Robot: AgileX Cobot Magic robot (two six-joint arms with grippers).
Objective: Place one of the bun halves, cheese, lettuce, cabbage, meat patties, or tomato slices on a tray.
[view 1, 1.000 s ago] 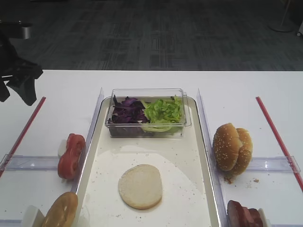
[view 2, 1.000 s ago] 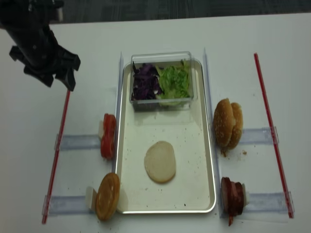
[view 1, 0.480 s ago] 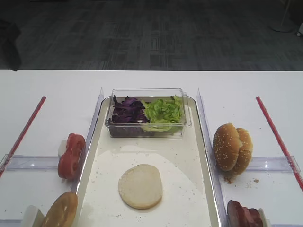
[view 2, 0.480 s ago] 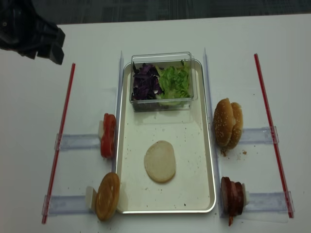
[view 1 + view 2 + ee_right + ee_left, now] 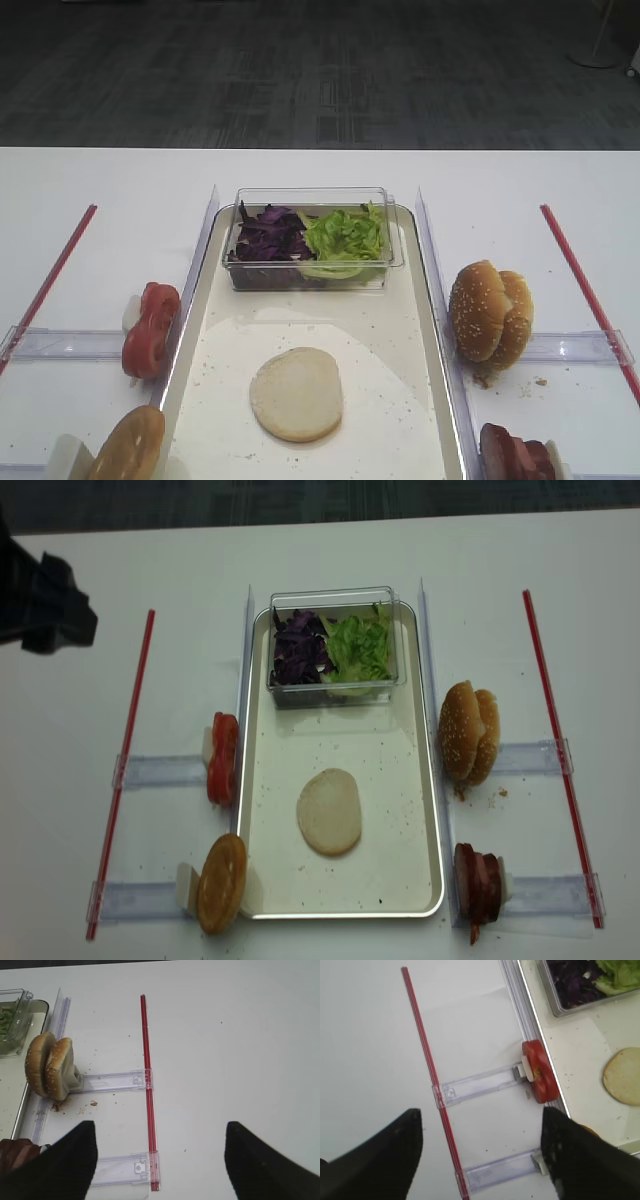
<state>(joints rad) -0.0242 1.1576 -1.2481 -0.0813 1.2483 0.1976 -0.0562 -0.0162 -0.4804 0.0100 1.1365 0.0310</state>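
A flat pale bun half (image 5: pixel 296 394) lies alone on the tray (image 5: pixel 395 330), near its front. At the tray's back, a clear box holds purple cabbage (image 5: pixel 268 235) and green lettuce (image 5: pixel 345 235). Red tomato slices (image 5: pixel 539 1071) stand left of the tray, and dark meat patties (image 5: pixel 478 883) sit at its front right. No cheese shows. My left gripper (image 5: pixel 480 1160) hangs open and empty over the table left of the tray. The right gripper (image 5: pixel 157 1160) is open and empty over the table right of it.
Sesame buns (image 5: pixel 490 312) stand right of the tray and a brown-crusted half (image 5: pixel 221 882) at its front left. Red strips (image 5: pixel 125 765) (image 5: pixel 148 1085) and clear plastic rails (image 5: pixel 112 1081) lie on both sides. The left arm's dark body (image 5: pixel 40 605) is at the far left.
The left arm has pulled back and to the left, leaving the first exterior view. The bun half and everything else have stayed put.
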